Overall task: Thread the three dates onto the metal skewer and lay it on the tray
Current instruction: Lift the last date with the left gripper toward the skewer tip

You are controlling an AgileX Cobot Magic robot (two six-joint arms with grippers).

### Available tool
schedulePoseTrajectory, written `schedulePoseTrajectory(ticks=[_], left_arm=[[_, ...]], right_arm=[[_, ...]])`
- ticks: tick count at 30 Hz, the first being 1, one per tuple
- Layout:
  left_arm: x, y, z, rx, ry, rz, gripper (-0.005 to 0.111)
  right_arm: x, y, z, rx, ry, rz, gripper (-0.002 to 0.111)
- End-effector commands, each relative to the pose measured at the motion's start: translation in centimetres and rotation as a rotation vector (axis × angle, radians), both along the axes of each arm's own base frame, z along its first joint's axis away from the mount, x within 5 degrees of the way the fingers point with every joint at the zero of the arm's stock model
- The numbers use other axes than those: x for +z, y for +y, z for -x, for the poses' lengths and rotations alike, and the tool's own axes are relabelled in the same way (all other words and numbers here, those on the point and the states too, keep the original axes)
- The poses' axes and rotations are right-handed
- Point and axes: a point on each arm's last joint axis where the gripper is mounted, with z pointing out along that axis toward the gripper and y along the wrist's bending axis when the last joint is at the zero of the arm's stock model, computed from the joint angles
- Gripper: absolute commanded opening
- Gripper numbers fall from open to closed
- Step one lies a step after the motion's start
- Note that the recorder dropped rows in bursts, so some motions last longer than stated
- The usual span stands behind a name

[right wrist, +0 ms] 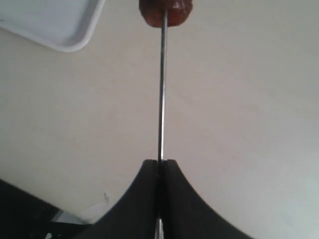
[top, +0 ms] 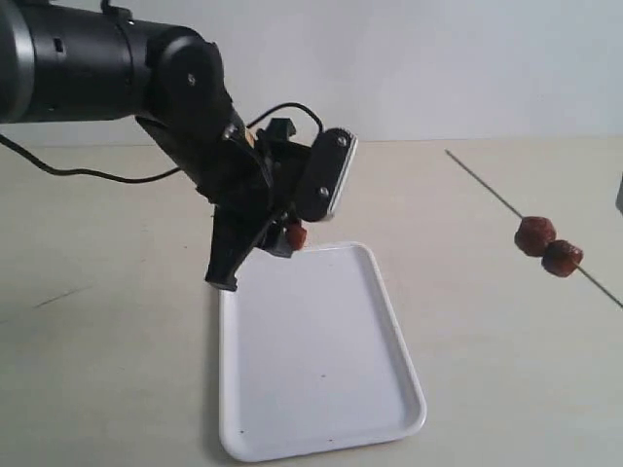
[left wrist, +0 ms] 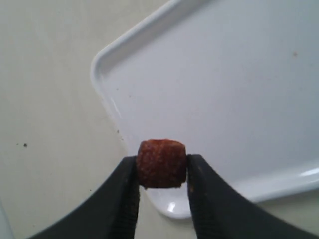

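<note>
Pale beige matte tabletop (top: 506, 370): lies beneath both your sets of jaws.
Flat white rectangular plastic tray (left wrist: 239, 89), glossy, with rounded corners and a low rim: one corner sits below your left gripper (left wrist: 162, 172); the far side is cut off.
Left jaws: black, partly parted, clamping one dark reddish-brown wrinkled date (left wrist: 161, 163) by its sides.
Your right gripper (right wrist: 160, 167): jaws pressed together on the thin straight grey metal skewer (right wrist: 162, 89), which runs straight out from them.
Two threaded dates (top: 534, 235): partway up the rod, beyond those jaws; the wrist view crops them.
</note>
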Motion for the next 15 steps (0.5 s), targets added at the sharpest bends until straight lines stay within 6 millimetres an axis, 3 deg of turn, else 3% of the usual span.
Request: schedulePoseTrajectory(ticks=[1, 15], left_arm=[[1.4, 0.5, -0.4, 0.031, -0.042, 0.058, 0.034], [3.1, 0.3, 1.0, -0.145, -0.033, 0.097, 0.034]], right_arm=[[0.0, 1.1, 0.6, 0.112, 0.045, -0.098, 0.000], [-1.6, 2.6, -0.8, 0.173, 0.175, -0.106, 0.000]])
